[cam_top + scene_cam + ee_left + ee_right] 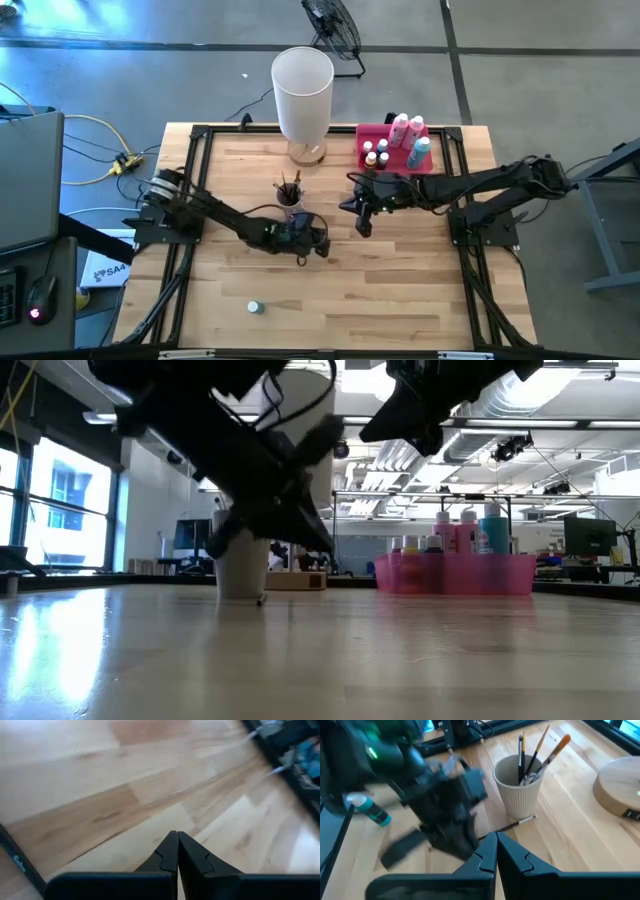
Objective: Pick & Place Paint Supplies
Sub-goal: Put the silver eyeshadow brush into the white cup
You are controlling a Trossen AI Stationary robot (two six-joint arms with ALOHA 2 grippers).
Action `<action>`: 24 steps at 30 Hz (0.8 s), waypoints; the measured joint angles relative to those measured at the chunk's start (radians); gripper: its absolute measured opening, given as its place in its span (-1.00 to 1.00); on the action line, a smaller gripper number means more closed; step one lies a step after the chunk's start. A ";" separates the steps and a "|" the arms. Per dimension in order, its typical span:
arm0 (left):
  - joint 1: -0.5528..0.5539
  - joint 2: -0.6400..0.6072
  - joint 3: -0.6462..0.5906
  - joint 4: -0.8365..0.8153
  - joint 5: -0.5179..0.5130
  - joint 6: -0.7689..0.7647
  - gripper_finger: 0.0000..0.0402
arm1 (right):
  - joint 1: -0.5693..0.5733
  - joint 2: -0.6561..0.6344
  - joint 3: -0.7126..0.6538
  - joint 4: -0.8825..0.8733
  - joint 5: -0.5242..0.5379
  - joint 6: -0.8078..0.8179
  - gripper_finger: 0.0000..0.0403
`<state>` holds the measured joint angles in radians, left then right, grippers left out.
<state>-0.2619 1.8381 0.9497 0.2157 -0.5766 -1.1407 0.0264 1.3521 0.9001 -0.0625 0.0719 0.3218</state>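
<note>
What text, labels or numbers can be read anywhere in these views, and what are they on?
"SA4": partly readable on the white paper lying left of the table, its start cut off.
Paint bottles in the pink tray: labels too small to read.
Marking on the table's black frame in the left wrist view: blurred, unreadable.

Thin paintbrushes (536,754) stand upright in a ribbed cup; another brush (512,824) lies flat beside its base. Pink and teal bottles (408,140) stand in the pink tray. One small teal bottle (255,307) lies well apart.
</note>
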 joint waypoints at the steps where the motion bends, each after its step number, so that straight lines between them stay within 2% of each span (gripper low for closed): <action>1: -0.001 -0.022 -0.001 -0.022 -0.005 0.006 -1.00 | 0.000 -0.005 0.000 -0.011 0.000 0.003 -0.99; 14: 0.000 -0.261 -0.031 -0.225 -0.033 0.215 -1.00 | 0.002 -0.070 0.000 -0.116 -0.004 -0.020 -0.99; 20: 0.000 -0.419 -0.031 -0.337 -0.040 0.363 -1.00 | 0.002 -0.070 0.000 -0.152 -0.080 -0.059 -0.99; 24: 0.000 -0.530 -0.030 -0.444 -0.050 0.422 -1.00 | -0.001 -0.070 0.000 -0.145 -0.084 -0.062 -0.99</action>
<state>-0.2615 1.3081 0.9195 -0.2283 -0.6264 -0.7183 0.0253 1.2823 0.9001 -0.2080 -0.0122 0.2597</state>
